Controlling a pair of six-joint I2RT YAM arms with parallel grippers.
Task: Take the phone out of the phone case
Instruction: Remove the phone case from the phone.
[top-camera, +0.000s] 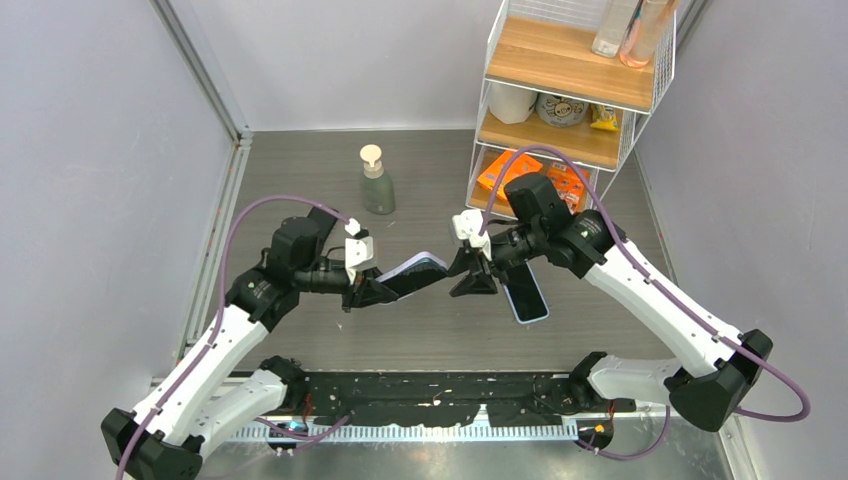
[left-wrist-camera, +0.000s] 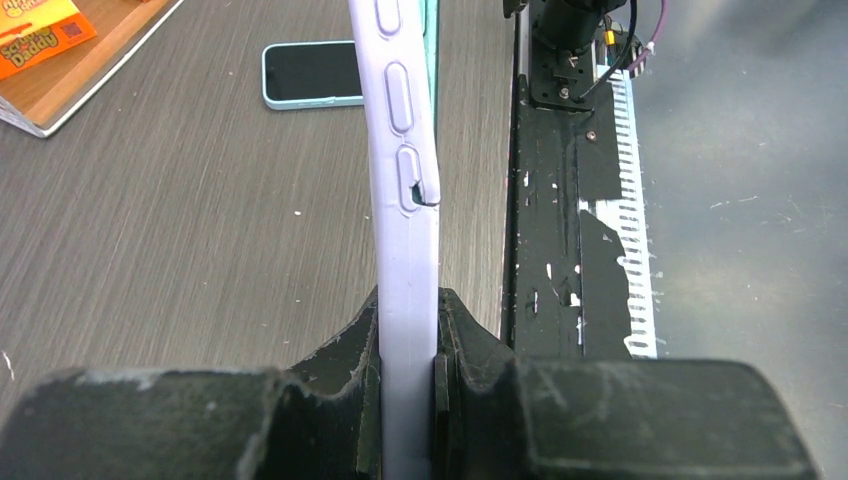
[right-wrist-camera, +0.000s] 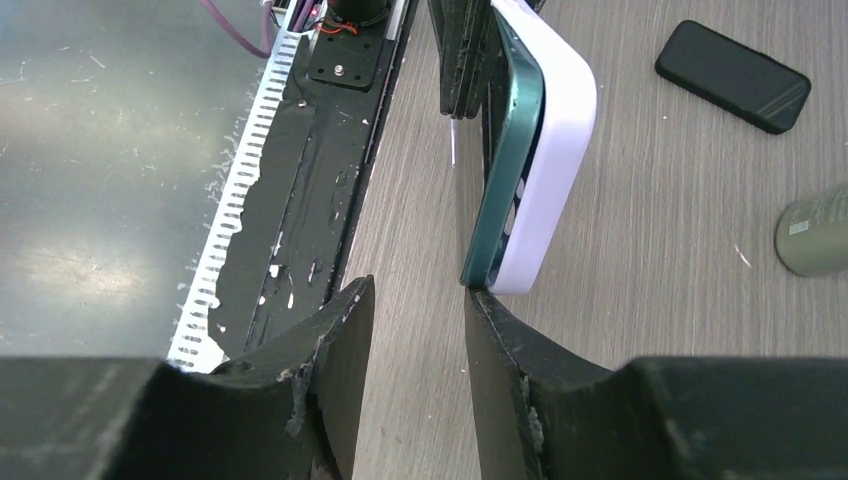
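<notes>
The left gripper (left-wrist-camera: 410, 305) is closed on the phone case (left-wrist-camera: 405, 200). Its two black fingers press on the flat sides of one end of the lilac case and hold it on edge above the table (top-camera: 300, 170). In the left wrist view the side buttons of the case face the camera.

The phone (right-wrist-camera: 505, 170) sits in the case. Its dark teal side shows along the rim of the case, and at the near corner it stands a little out from the pale shell.

The right gripper (right-wrist-camera: 418, 290) is at the free end of the case, opposite the left one. Its jaws are apart with a narrow gap, and nothing is between them. The corner of the phone and case touches the tip of one finger, on its outer side, or is just beside it.

A second phone (top-camera: 527, 295), in a light blue case, lies flat on the table under the right gripper. A black phone (right-wrist-camera: 733, 76) lies on the table as well, partly hidden behind the left arm in the top view. A green soap bottle (top-camera: 377, 185) stands upright farther back. A wire shelf rack (top-camera: 655, 90) with wooden boards is at the back right corner, with orange boxes (top-camera: 500, 172) on its lowest level.
</notes>
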